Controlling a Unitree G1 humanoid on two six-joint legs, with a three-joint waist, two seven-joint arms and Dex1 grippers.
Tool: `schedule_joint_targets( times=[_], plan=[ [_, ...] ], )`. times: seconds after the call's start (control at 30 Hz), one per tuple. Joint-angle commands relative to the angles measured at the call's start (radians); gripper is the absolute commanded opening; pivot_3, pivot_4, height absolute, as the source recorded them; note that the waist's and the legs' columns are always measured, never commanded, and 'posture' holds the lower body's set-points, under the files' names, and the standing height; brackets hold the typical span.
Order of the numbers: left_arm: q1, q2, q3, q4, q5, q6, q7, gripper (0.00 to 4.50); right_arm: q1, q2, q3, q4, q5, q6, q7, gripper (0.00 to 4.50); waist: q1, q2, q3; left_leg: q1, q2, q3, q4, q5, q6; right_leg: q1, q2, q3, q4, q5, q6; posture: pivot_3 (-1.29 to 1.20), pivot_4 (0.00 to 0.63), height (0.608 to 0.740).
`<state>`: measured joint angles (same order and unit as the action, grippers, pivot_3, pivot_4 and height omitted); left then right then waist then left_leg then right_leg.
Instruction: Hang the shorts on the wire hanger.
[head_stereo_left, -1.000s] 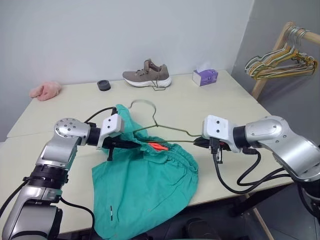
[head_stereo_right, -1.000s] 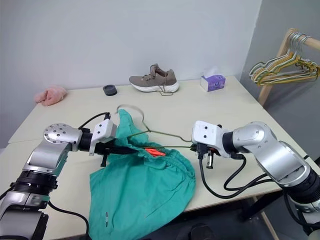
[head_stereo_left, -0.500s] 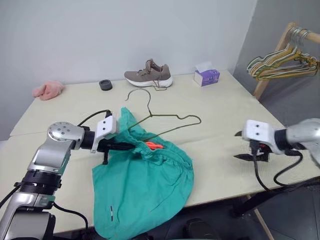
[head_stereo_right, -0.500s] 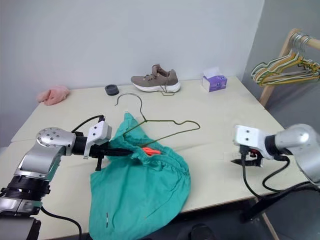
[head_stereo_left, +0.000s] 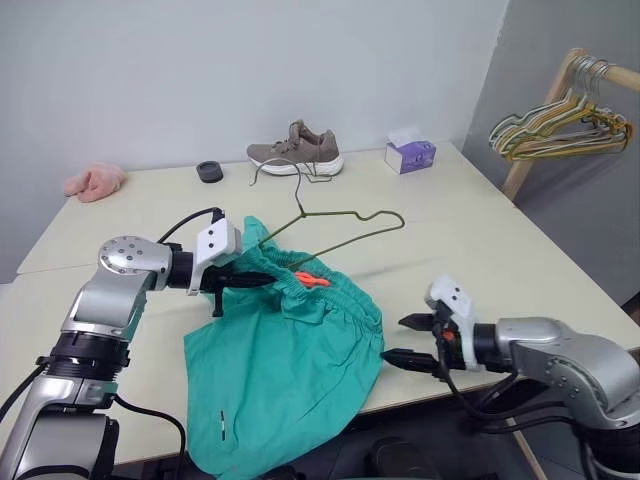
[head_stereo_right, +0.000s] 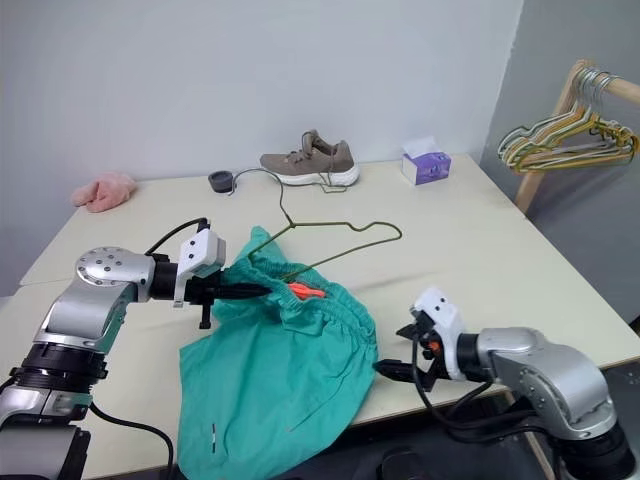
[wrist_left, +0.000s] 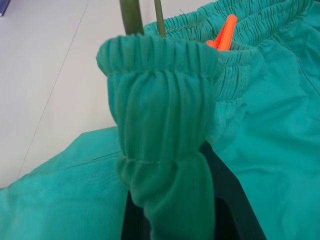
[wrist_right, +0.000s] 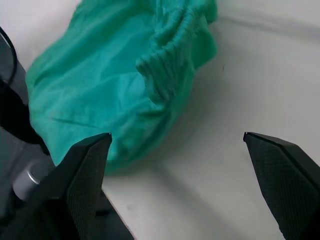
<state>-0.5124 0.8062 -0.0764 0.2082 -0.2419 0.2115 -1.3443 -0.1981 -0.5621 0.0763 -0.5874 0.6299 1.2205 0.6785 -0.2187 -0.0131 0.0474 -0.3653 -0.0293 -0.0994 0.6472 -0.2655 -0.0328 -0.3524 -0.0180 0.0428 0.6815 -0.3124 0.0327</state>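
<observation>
Only unreadable purple tissue box (head_stereo_left: 410, 155), shorts (head_stereo_left: 285, 365)

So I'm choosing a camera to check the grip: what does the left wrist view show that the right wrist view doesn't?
Left wrist view alone: the gathered waistband pinched in the left hand's fingers, the wire hanger entering it, and the orange cord. Right wrist view alone: the right hand's open fingers and the table edge. Both show the shorts.
</observation>
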Motion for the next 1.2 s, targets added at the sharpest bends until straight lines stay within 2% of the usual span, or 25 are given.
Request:
schedule_joint_targets(
  times=[0.03, 0.17, 0.23, 0.33, 0.5, 0.63, 0.7, 0.73, 0.9, 1.03, 1.2],
  plan=[
    [-0.033, -0.001, 0.029, -0.003, -0.017, -0.009, 0.01, 0.0, -0.066, 0.094, -0.018, 0.022, 0.063, 0.07, -0.061, 4.5, -0.002, 0.0, 0.0, 0.0, 0.0, 0.0, 0.0, 0.0, 0.0, 0.0, 0.0, 0.0, 0.0, 0.0, 0.0, -0.25, 0.0, 0.74],
    [-0.025, -0.004, 0.037, -0.009, -0.019, -0.009, 0.019, 0.0, -0.1, 0.149, -0.012, 0.039, 0.082, 0.115, -0.103, 4.5, 0.0, 0.0, 0.0, 0.0, 0.0, 0.0, 0.0, 0.0, 0.0, 0.0, 0.0, 0.0, 0.0, 0.001, -0.002, -0.25, 0.0, 0.74],
    [-0.019, -0.004, 0.04, -0.014, -0.021, -0.008, 0.025, 0.0, -0.104, 0.144, 0.033, 0.041, 0.051, 0.108, -0.126, 4.5, 0.002, 0.0, 0.0, -0.001, 0.0, 0.0, 0.0, 0.0, 0.0, 0.0, 0.0, 0.0, 0.0, 0.001, -0.002, -0.24, 0.0, 0.74],
    [-0.011, -0.002, 0.043, -0.021, -0.024, -0.007, 0.03, 0.0, -0.102, 0.123, 0.089, 0.052, 0.002, 0.078, -0.157, 3.56, 0.003, 0.0, 0.0, -0.001, 0.0, 0.0, -0.001, 0.0, 0.0, -0.001, 0.0, -0.001, 0.0, 0.001, -0.002, -0.24, 0.0, 0.74],
    [0.009, 0.001, 0.059, -0.036, -0.035, 0.002, 0.054, 0.0, -0.111, 0.075, 0.172, 0.065, -0.087, -0.049, -0.159, 1.72, 0.005, 0.0, 0.0, 0.0, 0.0, 0.0, -0.001, 0.0, 0.0, -0.001, 0.0, -0.001, 0.0, 0.0, 0.0, -0.23, 0.0, 0.74],
    [0.035, -0.009, 0.09, -0.066, -0.065, 0.038, 0.103, 0.0, -0.133, 0.078, 0.158, 0.121, -0.13, -0.139, -0.156, 0.83, 0.005, 0.0, 0.0, 0.0, 0.0, 0.0, -0.001, 0.0, 0.0, -0.001, 0.0, -0.001, 0.0, 0.0, 0.0, -0.22, 0.0, 0.74],
    [0.051, -0.013, 0.109, -0.09, -0.087, 0.07, 0.123, 0.0, -0.146, 0.066, 0.146, 0.144, -0.141, -0.169, -0.143, 0.13, 0.006, 0.0, 0.0, 0.0, 0.0, 0.0, -0.001, 0.0, 0.0, -0.001, 0.0, 0.0, 0.0, 0.0, 0.0, -0.22, 0.0, 0.74],
    [0.064, -0.014, 0.126, -0.11, -0.107, 0.1, 0.135, 0.0, -0.162, 0.052, 0.129, 0.17, -0.147, -0.187, -0.129, 0.01, 0.006, 0.0, 0.0, 0.0, 0.0, 0.0, -0.001, 0.0, 0.0, -0.001, 0.0, -0.001, 0.0, 0.0, 0.0, -0.22, 0.0, 0.74],
    [0.117, 0.006, 0.191, -0.261, -0.252, 0.282, 0.132, 0.0, -0.253, -0.005, 0.029, 0.311, -0.124, -0.225, -0.058, 0.0, 0.014, 0.0, 0.0, 0.0, -0.001, 0.0, -0.001, 0.0, 0.0, 0.0, -0.001, -0.001, 0.0, 0.001, -0.001, -0.2, 0.0, 0.74],
    [0.135, 0.073, 0.227, -0.351, -0.363, 0.401, 0.072, 0.0, -0.303, -0.04, -0.021, 0.373, -0.076, -0.177, 0.008, 0.0, 0.021, 0.001, 0.0, 0.0, 0.0, -0.001, -0.002, 0.0, 0.0, -0.001, 0.0, -0.001, 0.0, 0.001, -0.002, -0.19, 0.0, 0.74],
    [0.154, 0.181, 0.248, -0.349, -0.394, 0.42, -0.012, 0.0, -0.315, -0.069, -0.044, 0.408, -0.039, -0.118, 0.041, 0.0, 0.023, 0.001, 0.001, 0.0, 0.0, 0.0, -0.002, 0.0, 0.0, 0.0, 0.0, -0.001, 0.0, 0.001, -0.002, -0.18, 0.0, 0.74]
  ],
)
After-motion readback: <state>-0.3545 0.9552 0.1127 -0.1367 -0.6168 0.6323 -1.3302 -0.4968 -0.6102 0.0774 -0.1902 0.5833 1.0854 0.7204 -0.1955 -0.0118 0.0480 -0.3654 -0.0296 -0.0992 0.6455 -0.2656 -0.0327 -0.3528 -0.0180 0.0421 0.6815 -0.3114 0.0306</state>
